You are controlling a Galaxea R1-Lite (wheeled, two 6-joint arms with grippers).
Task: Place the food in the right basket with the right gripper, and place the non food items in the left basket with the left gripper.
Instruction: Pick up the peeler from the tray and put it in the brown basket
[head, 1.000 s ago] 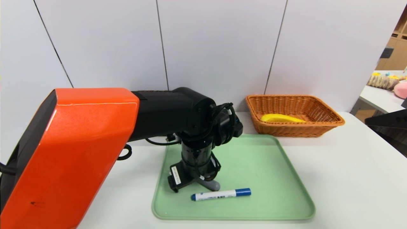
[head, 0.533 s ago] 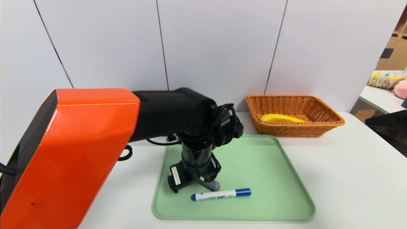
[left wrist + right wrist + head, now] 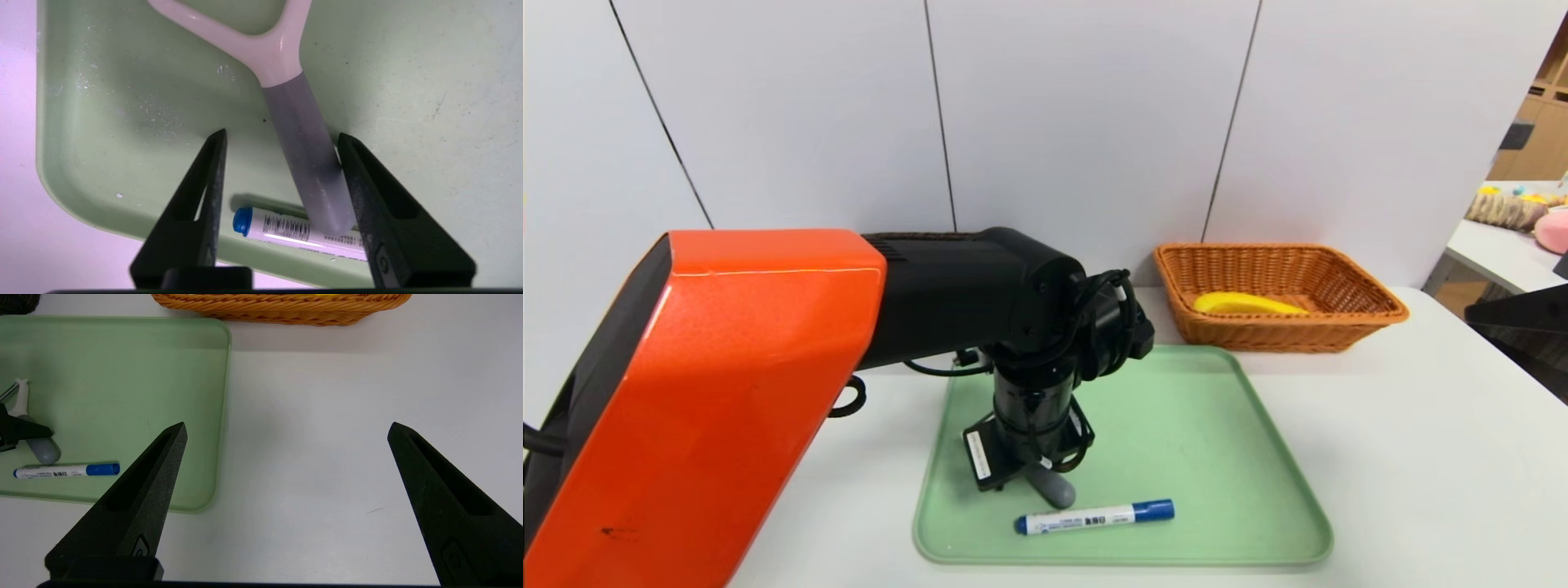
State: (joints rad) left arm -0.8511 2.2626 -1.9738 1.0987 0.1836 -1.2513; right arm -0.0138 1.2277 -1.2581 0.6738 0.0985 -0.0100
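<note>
A peeler with a grey handle [image 3: 302, 163] and a white forked head lies on the green tray [image 3: 1217, 425]. My left gripper [image 3: 282, 132] is down over it, jaws on either side of the handle. One finger [image 3: 359, 179] touches the handle and a gap remains at the other. A blue-capped white marker [image 3: 1094, 518] lies just in front, under the handle's end [image 3: 1058, 490]. The right basket [image 3: 1372, 306] holds a yellow banana [image 3: 1245, 304]. My right gripper [image 3: 287, 424] hangs open over bare table. The left basket is hidden behind my left arm.
My large orange and black left arm [image 3: 727, 392] fills the left side of the head view. The tray's front rim [image 3: 102, 220] lies close below the marker [image 3: 282, 228]. White table [image 3: 327, 457] stretches right of the tray.
The left gripper's jaws have narrowed around the peeler handle. The handle's end has swung toward the tray's front edge, and the marker has been nudged slightly forward.
</note>
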